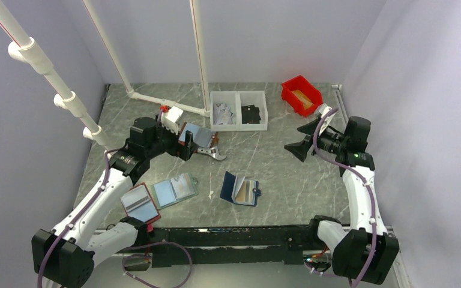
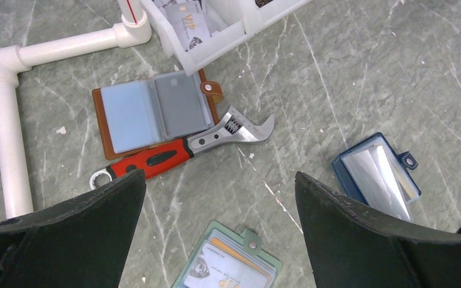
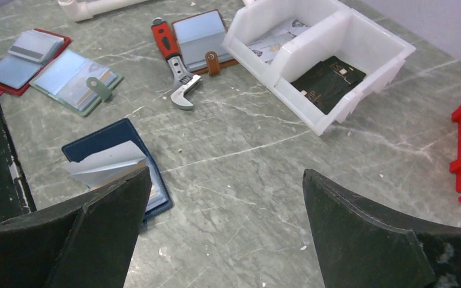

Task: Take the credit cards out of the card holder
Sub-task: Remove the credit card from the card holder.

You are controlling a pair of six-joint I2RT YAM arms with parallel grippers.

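Top external: right claw [image 1: 292, 137] hovers spread, seemingly empty.

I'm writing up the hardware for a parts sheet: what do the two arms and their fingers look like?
Both the left arm and right arm have white shells with black joints and black bases. A purplish-grey cable loops along each. The left fingers and right fingers are broad, matte black wedges.
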